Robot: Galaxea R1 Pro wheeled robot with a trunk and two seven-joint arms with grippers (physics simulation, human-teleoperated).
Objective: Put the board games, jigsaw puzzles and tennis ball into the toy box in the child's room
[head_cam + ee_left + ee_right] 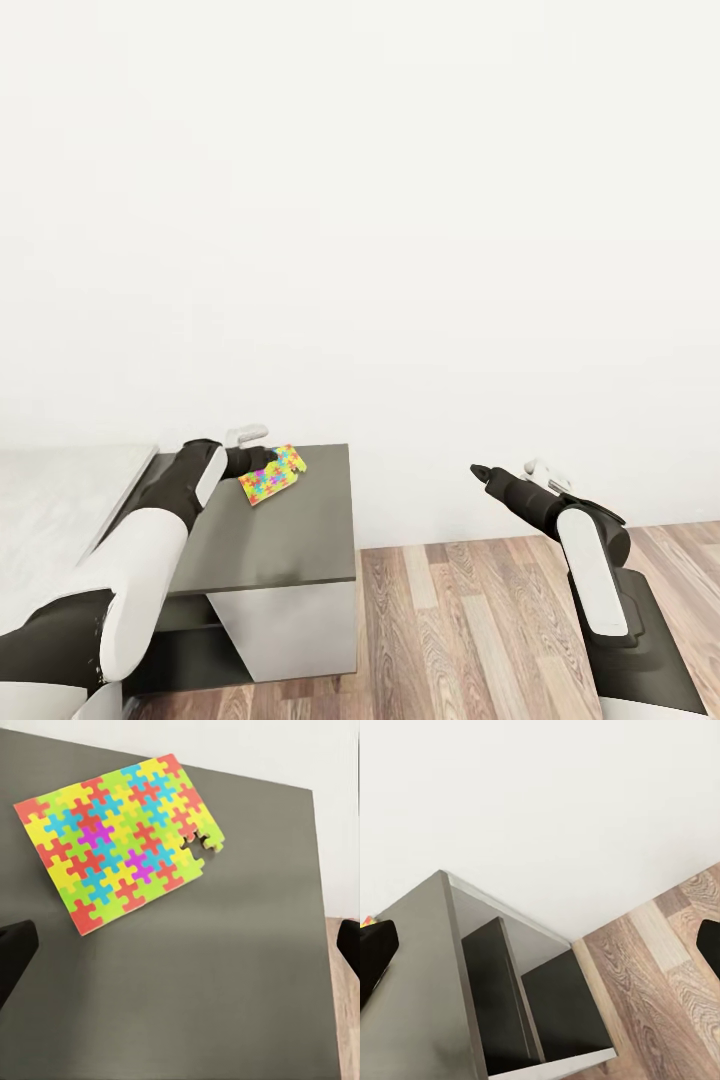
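Observation:
One jigsaw puzzle (274, 474), a thin slab of yellow, pink, blue and green pieces with one piece gone at an edge, lies on the dark grey shelf section (300, 540) of the table. The left wrist view has the jigsaw puzzle (124, 840) just beyond the two dark fingertips (15, 952). My left gripper (262, 461) hovers over the puzzle's near edge, open and holding nothing. Off to the right, my right gripper (481, 471) hangs open above the wood floor, also holding nothing.
The pale desk top (60, 500) adjoins the shelf section on the left. A plain white wall (400, 250) runs behind. Wood-plank floor (470, 620) lies right of the shelf unit, whose open dark compartments (532, 1012) face the right arm.

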